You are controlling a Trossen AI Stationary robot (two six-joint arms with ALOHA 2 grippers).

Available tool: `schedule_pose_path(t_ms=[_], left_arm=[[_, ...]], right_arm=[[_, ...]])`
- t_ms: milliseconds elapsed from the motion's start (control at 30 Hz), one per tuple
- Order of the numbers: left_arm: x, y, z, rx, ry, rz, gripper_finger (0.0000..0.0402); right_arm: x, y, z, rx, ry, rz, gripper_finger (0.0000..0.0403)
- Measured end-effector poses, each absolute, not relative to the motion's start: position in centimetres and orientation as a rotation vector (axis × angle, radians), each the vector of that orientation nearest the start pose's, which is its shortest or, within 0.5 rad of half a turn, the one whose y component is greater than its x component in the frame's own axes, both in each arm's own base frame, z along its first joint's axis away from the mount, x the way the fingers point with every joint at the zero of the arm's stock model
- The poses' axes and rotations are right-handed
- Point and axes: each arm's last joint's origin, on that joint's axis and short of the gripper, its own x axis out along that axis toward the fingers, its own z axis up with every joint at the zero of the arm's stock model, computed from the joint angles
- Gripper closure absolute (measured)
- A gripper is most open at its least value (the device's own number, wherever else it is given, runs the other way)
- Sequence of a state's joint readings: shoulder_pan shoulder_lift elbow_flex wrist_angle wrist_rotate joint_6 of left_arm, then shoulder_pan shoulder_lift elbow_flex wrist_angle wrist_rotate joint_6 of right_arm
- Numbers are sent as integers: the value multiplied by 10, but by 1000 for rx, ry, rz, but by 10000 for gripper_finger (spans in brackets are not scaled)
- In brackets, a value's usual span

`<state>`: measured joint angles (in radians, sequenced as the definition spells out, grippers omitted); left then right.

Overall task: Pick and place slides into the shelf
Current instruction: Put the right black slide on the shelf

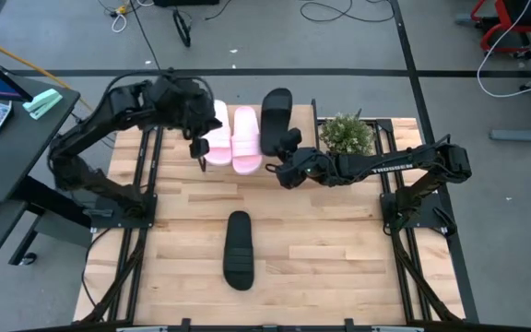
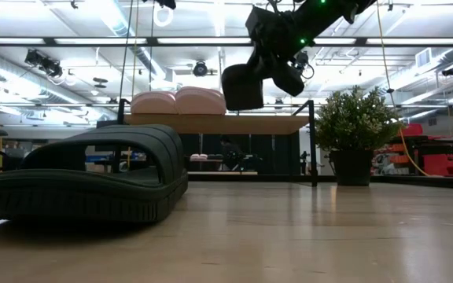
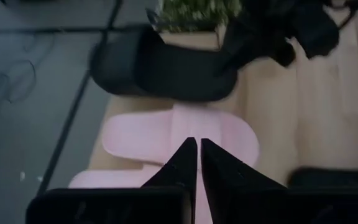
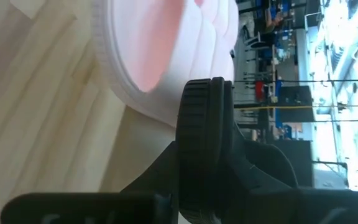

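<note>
The right hand [image 1: 282, 157], clamped on a black slide [image 1: 276, 112], holds it above the shelf [image 2: 219, 123] for placing beside the pink slides [image 1: 233, 138]; the left hand [image 1: 198, 152], fingers together, waits near them.

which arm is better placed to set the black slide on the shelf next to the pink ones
The right. Its hand already grips the raised black slide above the shelf, beside the pink pair. The left hand is shut, empty, over the pink slides.
</note>
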<state>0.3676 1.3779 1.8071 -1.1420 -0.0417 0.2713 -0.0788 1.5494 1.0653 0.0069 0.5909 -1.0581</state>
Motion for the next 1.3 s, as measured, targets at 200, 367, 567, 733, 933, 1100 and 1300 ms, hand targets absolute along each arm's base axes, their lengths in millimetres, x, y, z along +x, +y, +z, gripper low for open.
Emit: schedule_pose_path(t_ms=[200, 367, 567, 733, 933, 1100, 1300], left_arm=[[204, 80, 458, 161, 658, 310, 376], [192, 75, 465, 155, 624, 323, 373], [188, 74, 467, 144, 611, 328, 380], [188, 74, 467, 144, 611, 328, 387], [189, 74, 466, 144, 612, 328, 383], [189, 74, 466, 138, 612, 330, 377], [189, 74, 466, 139, 611, 329, 383]], right_arm=[[337, -42, 260, -1110, 809, -313, 333], [335, -46, 258, -1063, 801, -271, 333], [334, -54, 258, -1040, 804, -262, 334], [334, -57, 257, -1039, 807, -258, 334], [333, -63, 257, -1066, 821, -257, 334], [332, -71, 257, -1060, 821, -249, 334], [331, -77, 257, -1044, 809, -226, 334]])
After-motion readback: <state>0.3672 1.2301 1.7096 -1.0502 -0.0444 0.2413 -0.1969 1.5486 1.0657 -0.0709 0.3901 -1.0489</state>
